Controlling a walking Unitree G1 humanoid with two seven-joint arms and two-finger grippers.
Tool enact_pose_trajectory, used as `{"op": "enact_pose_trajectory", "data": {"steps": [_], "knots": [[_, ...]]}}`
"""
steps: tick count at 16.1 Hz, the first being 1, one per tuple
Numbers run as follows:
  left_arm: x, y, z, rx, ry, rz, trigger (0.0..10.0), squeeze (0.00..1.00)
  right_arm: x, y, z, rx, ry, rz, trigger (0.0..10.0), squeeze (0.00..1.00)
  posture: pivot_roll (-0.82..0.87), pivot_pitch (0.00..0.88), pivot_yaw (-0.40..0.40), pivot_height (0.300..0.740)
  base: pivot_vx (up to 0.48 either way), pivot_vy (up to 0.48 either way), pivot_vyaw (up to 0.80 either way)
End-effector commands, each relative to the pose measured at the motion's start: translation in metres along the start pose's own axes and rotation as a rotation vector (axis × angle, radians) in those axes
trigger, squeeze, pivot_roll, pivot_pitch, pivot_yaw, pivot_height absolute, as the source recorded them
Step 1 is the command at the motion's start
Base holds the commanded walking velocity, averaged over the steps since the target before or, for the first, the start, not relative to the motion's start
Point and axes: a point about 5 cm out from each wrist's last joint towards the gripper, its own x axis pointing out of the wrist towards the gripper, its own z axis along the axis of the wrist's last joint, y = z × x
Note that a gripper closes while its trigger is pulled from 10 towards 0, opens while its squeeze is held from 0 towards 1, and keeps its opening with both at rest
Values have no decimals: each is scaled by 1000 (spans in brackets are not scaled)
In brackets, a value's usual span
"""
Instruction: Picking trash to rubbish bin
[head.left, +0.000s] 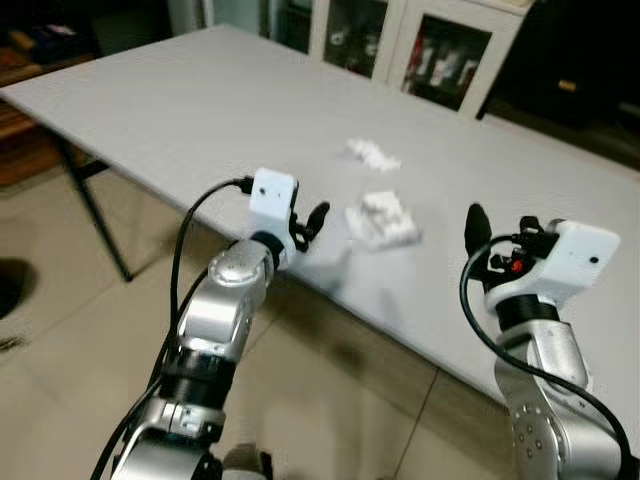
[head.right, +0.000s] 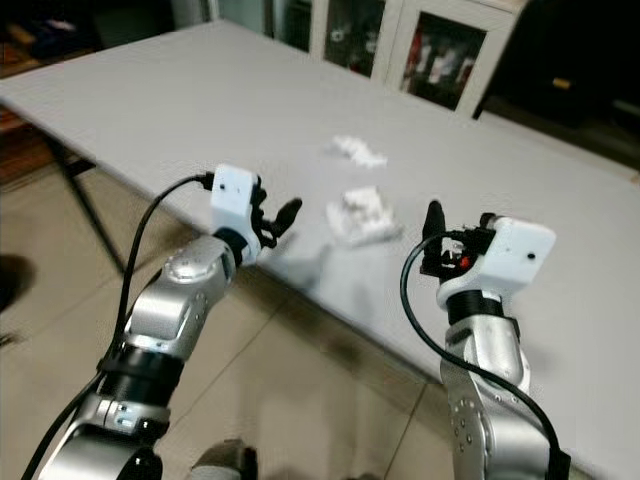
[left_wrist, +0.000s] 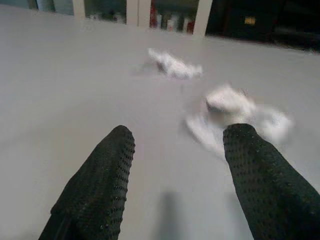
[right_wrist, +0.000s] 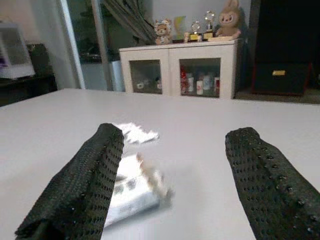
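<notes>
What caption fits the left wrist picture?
Open left gripper over the grey table, aimed at two pieces of crumpled white trash.

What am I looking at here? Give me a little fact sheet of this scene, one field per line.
Setting: a room with a long grey table and a white glass-door cabinet behind it
Trash: two crumpled white pieces on the table, nearer piece, farther piece
Left gripper: open, at the table edge, pointed toward the nearer piece
Right gripper: open, raised over the table, empty
Progress: nothing picked up yet
</notes>
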Motion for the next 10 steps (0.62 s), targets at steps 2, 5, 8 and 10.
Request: {"op": "enact_pose_trajectory", "data": {"steps": [2, 5, 8, 10], "knots": [[1, -11, 1, 12, 1, -52, 10000, 0, -2, -6, -1, -32, 4, -29, 10000, 0, 166, 68, -83, 740, 0, 0, 0], [3, -15, 0, 6, 8, -63, 10000, 0, -2, -4, -3, -49, 6, -23, 10000, 0, 156, 70, -74, 740, 0, 0, 0], [4, -13, 0, -23, -14, -52, 10000, 0, -2, -6, -9, -65, 43, -27, 10000, 0, 153, 69, -73, 740, 0, 0, 0], [2, 2, -19, -58, -6, 22, 10000, 0, -1, -16, -21, -110, 103, -62, 10000, 0, 152, 75, -76, 740, 0, 0, 0]]}}
